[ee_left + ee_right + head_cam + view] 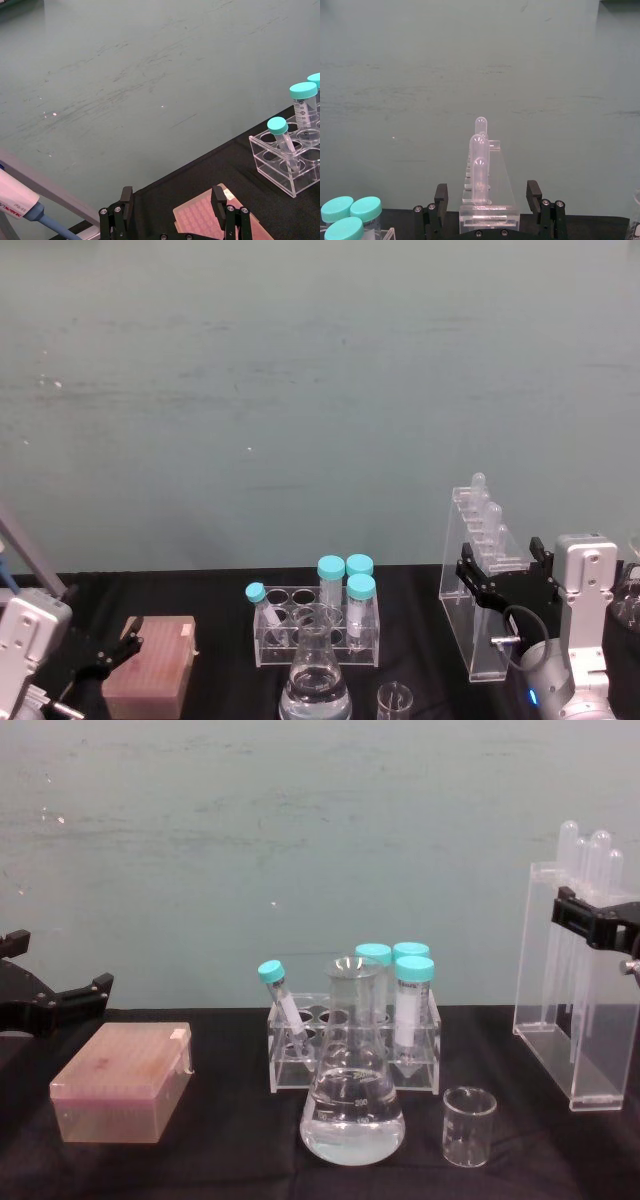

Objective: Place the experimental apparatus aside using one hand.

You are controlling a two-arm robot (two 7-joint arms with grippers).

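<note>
While straddling the tube rack point(478, 640) wide-open, the right gripper point(502, 562) should be closing squarely, keeping it upright; the left gripper point(171, 196) is idling, open.

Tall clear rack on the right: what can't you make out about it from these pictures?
- Tube count: right wrist view, the tubes stand one behind another in the rack and overlap.
- Rack's foot: right wrist view, hidden by the right gripper at the bottom edge.
- Rack's right wall: head view, partly hidden behind the right gripper.
</note>
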